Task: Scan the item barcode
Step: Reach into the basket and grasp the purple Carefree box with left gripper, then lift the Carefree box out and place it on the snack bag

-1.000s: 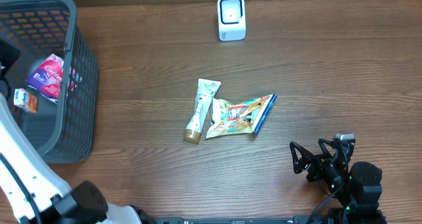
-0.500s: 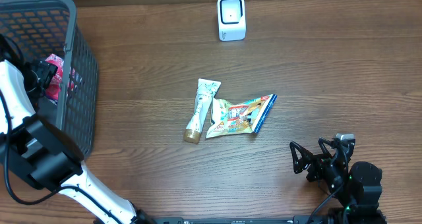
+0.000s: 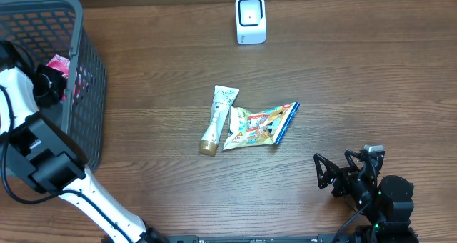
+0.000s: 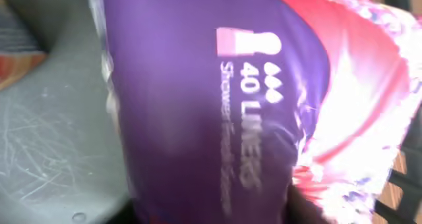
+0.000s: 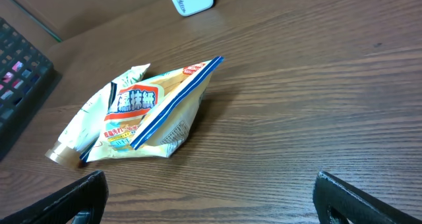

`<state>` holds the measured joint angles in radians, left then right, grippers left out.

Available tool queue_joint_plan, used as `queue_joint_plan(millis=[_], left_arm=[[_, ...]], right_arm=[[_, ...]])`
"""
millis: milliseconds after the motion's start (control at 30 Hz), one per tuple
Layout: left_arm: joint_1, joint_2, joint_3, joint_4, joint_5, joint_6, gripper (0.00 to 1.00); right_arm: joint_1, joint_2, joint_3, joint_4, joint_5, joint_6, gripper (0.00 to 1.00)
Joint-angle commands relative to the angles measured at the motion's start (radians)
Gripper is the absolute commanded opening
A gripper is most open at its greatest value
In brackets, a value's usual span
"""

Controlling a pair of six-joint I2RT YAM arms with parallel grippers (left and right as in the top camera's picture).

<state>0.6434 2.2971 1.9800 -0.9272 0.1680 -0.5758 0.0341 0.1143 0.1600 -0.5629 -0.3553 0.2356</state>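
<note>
We are holding the left gripper (image 3: 48, 86) right against the pack (image 4: 198, 118) in the upper-left basket (image 3: 89, 107), grip unclear; the right gripper (image 5: 211, 181) is gaping wide, far off.

Basket wall (image 3: 89, 93) close beside purple pack (image 4: 198, 118) (tight)

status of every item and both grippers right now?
Basket: upright, holds the packet.
Purple packet: inside basket, at the left gripper.
Left gripper: down in basket; fingers' closure unclear.
Right gripper: fingers open, empty.
Tube: lying flat.
Snack pouch: lying flat, against tube.
Scanner: upright, nothing before it.
</note>
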Motion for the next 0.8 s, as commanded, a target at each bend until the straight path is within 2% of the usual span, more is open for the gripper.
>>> queue_joint_plan(millis=[0,167,267,533,700,767], left_arm=[[-0.004,0.056,-0.011,-0.052,0.014,0.049,0.04],[0.018,-0.004,0.098,-0.177,0.013,0.049,0.04],[0.020,-0.098,0.151,-0.204,0.013,0.049,0.04],[0.003,-0.476,0.169,-0.196,0.013,0.048,0.04],[-0.067,-0.670,0.169,-0.276,0.036,0.045,0.04],[-0.141,-0.710,0.169,-0.314,0.080,0.050,0.04]], right_arm=[[0.004,-0.005,-0.003,-0.019,0.007,0.000,1.00],[0.004,-0.005,-0.003,-0.019,0.007,0.000,1.00],[0.004,-0.005,-0.003,-0.019,0.007,0.000,1.00],[0.004,-0.005,-0.003,-0.019,0.007,0.000,1.00],[0.004,-0.005,-0.003,-0.019,0.007,0.000,1.00],[0.004,-0.005,-0.003,-0.019,0.007,0.000,1.00]])
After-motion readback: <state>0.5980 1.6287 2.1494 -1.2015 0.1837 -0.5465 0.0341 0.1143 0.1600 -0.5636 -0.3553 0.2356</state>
